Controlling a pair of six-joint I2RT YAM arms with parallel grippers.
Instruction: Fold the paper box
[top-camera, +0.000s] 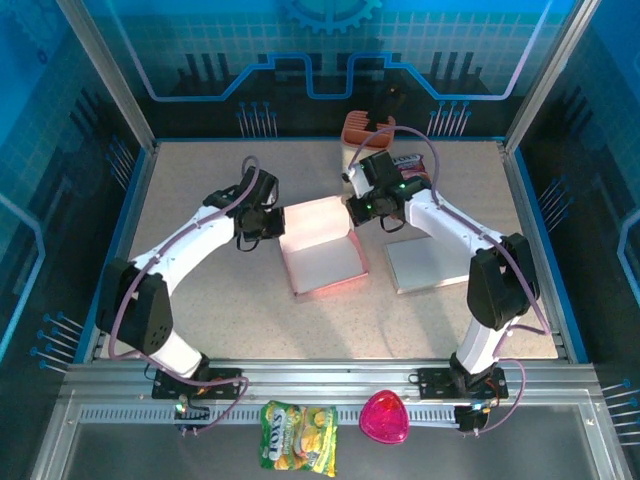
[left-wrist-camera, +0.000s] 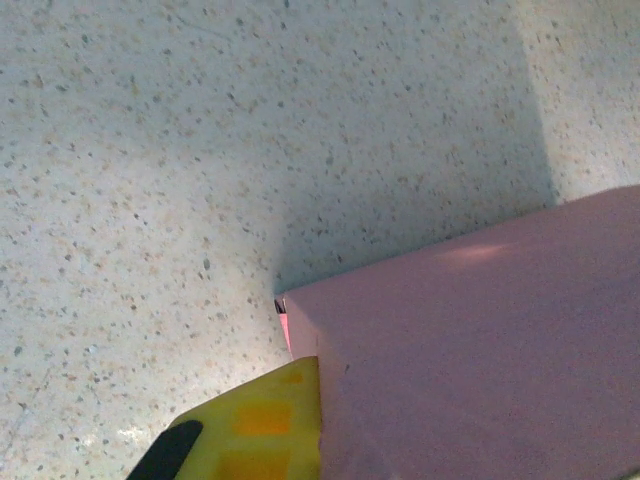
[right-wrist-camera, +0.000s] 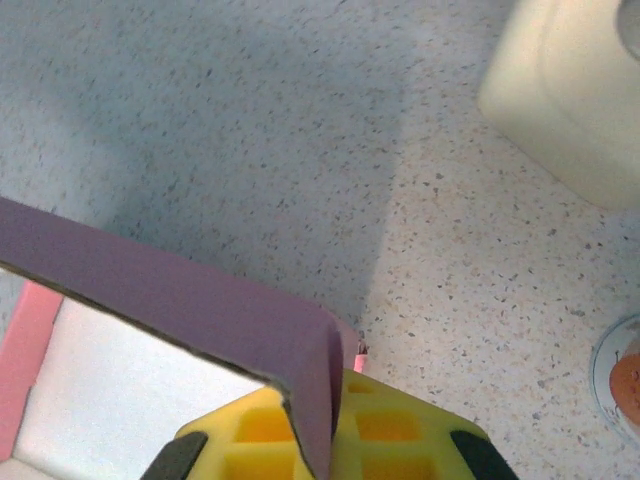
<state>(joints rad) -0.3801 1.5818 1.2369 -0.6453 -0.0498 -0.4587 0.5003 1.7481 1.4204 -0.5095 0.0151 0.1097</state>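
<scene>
A pink paper box (top-camera: 322, 262) is being held in the middle of the speckled counter (top-camera: 200, 180) by two robot arms. The left gripper (top-camera: 276, 222) is being shown closed at the box's far left corner. In its wrist view one yellow finger pad (left-wrist-camera: 262, 425) is being pressed against the outside of the pink wall, and the other pad is hidden behind that wall. The right gripper (top-camera: 356, 211) is closed on the far right corner, where the wall is being pinched between its two yellow pads (right-wrist-camera: 390, 440).

The task is being judged as partly done. The far wall and the side walls are standing and the white floor is showing, but the near side looks lower and the top is open.

A cream and orange container (top-camera: 362, 135) is standing just beyond the right gripper, with a dark packet (top-camera: 412, 162) beside it; this is the nearest obstruction. A flat pale sheet (top-camera: 430, 265) is lying under the right arm. A snack bag (top-camera: 298, 436) and a pink heart-shaped object (top-camera: 385, 418) are lying well apart from both grippers, by the arm bases.
</scene>
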